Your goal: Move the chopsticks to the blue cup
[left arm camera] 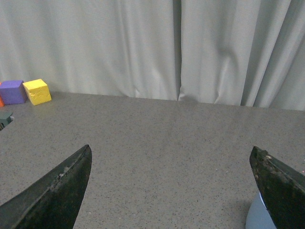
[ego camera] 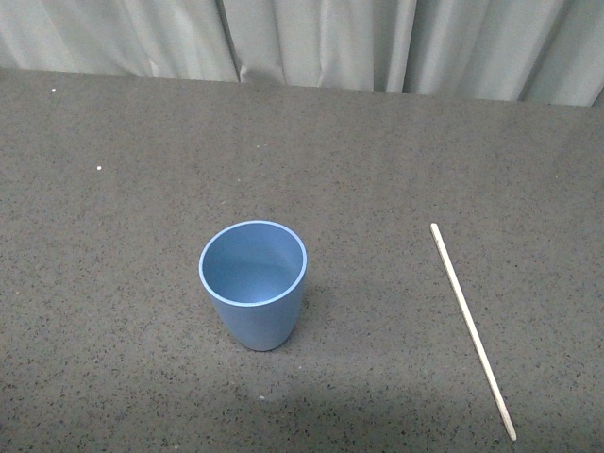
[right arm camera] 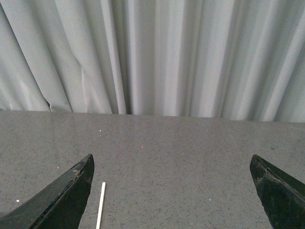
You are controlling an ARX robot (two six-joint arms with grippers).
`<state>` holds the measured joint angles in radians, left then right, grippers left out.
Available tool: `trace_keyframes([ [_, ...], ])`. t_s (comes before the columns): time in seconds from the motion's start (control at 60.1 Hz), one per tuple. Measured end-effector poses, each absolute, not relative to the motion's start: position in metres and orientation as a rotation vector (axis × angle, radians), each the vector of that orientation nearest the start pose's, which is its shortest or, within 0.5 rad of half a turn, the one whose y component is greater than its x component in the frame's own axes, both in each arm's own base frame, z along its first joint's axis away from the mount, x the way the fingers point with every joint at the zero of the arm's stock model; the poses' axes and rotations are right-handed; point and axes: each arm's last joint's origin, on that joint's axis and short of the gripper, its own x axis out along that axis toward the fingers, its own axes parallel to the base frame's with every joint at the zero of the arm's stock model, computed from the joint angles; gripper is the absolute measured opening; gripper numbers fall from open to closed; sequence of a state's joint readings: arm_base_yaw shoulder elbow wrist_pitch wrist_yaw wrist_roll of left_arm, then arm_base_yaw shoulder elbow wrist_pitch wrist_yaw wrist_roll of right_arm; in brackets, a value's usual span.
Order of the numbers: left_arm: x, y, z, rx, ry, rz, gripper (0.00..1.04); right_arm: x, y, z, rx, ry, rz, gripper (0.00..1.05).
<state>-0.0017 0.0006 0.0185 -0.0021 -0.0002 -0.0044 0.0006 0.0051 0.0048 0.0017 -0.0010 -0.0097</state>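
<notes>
My left claw has two black fingers, each a broad wedge that narrows to a blunt tip. The surface is matte and scuffed, with pale specks and a greyish worn line along the inner edges. My right claw looks the same: dark tapering fingers, flat-faced, with faintly lighter rubbed edges.

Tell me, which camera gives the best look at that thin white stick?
The front view: the chopsticks lie flat on the table, whole length visible, apart from the blue cup, on its right. The right wrist view catches only one end; the left wrist view shows none of it.
</notes>
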Motion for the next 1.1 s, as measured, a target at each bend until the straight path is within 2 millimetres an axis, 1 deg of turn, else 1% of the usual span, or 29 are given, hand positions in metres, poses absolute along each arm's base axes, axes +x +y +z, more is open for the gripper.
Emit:
trace_keyframes([
  [1.098,0.0966,-0.0002,0.1696,-0.004,-0.016,-0.002,0.98,0.0977,0.0001,0.1649,-0.010,-0.001,0.002,0.95],
])
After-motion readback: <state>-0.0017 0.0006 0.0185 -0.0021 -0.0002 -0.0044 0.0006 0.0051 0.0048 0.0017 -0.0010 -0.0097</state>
